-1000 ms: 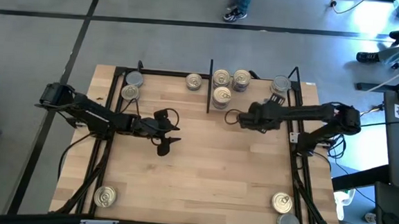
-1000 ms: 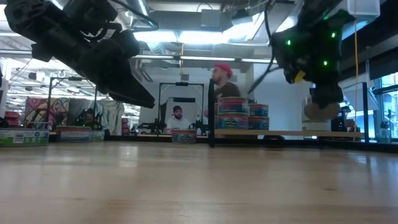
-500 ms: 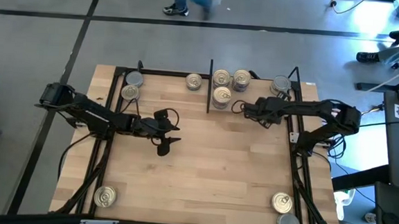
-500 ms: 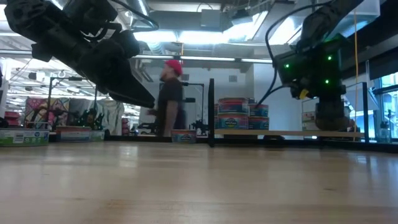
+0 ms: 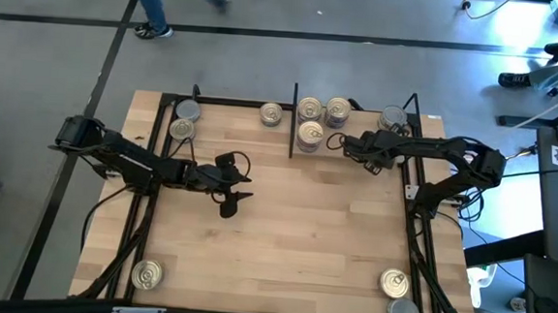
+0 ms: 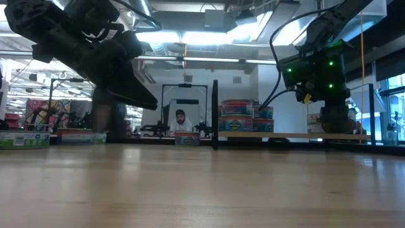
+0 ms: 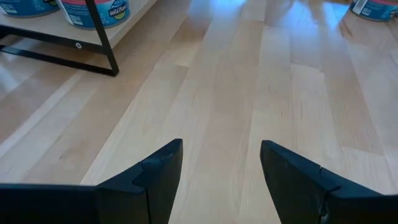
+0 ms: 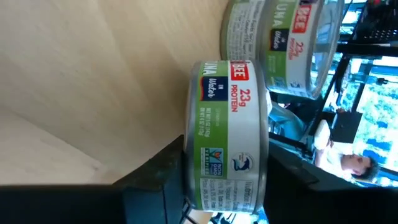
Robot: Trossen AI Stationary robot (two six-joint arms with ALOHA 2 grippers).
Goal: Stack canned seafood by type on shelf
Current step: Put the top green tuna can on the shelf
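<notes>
Pale wood planks of the desk (image 5: 284, 234) carry the black-barred shelf (image 5: 293, 106), where the right hand (image 5: 349, 144) has swung across to the bay right of the divider (image 5: 293, 119), its fingers clamped on a green-labelled tin (image 8: 227, 134). A second green-labelled tin (image 8: 283, 43) stands just beyond, so the placement among its own kind looks close. Another 3 stacks of tins (image 5: 319, 118) cluster beside the divider. The left hand (image 5: 231, 183) hangs mid-desk, open and empty.
</notes>
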